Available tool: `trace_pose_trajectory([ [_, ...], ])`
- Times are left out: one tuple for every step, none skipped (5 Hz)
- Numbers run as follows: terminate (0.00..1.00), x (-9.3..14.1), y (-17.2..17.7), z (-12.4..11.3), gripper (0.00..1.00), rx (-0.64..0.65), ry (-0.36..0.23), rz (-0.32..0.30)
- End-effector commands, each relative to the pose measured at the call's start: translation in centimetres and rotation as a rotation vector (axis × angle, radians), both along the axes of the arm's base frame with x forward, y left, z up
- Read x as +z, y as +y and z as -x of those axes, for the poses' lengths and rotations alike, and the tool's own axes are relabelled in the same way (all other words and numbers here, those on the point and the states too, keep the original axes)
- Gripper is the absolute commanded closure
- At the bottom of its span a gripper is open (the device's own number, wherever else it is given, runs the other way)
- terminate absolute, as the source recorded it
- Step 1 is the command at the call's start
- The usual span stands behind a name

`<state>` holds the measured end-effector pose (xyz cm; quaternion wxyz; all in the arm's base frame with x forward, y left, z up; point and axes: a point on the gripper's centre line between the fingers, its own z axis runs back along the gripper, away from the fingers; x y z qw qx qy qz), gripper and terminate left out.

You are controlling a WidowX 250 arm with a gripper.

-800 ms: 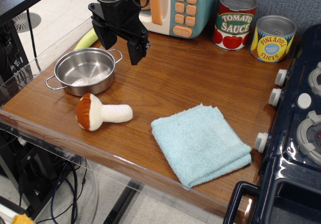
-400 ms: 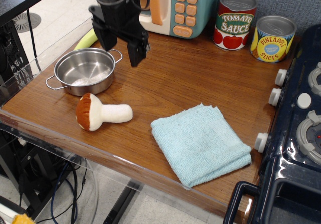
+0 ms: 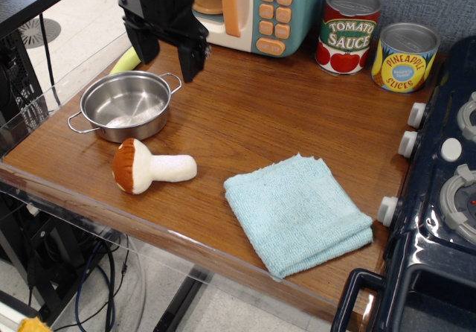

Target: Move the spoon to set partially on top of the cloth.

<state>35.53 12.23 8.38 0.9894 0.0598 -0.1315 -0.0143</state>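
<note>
- The black gripper (image 3: 167, 53) hangs over the far left part of the wooden table (image 3: 282, 116), its two fingers spread apart with nothing between them.
- One finger (image 3: 191, 58) points down just beyond the far right handle of the steel pot (image 3: 125, 106); the other sits further left, above the yellow-green handle.
- The spoon (image 3: 125, 59) lies at the far left edge, behind the pot. Only its yellow-green handle shows, partly covered by the gripper; the metal bowl probably lies under the arm, though the view does not settle it.
- The cloth (image 3: 297, 213), light blue and folded, lies near the front edge, right of centre, well apart from the spoon and with nothing on it.
- A toy mushroom (image 3: 151, 167) lies on its side just in front of the pot, cap to the left.
- At the far edge stand a toy microwave (image 3: 260, 8), a tomato sauce can (image 3: 349, 30) and a pineapple slices can (image 3: 405, 57).
- A dark blue toy stove (image 3: 439, 198) fills the right side.
</note>
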Motion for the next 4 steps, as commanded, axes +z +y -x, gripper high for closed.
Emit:
trace_pose_trajectory([
  [0.00, 2.3, 4.8, -2.6, 0.00, 0.109, -0.047, -0.032],
  [0.00, 1.3, 7.4, -3.5, 0.00, 0.175, -0.026, -0.035],
  [0.00, 0.2, 9.2, -4.2, 0.00, 0.216, 0.003, -0.053],
  [0.00, -1.0, 10.4, -4.8, 0.00, 0.239, 0.031, -0.059],
])
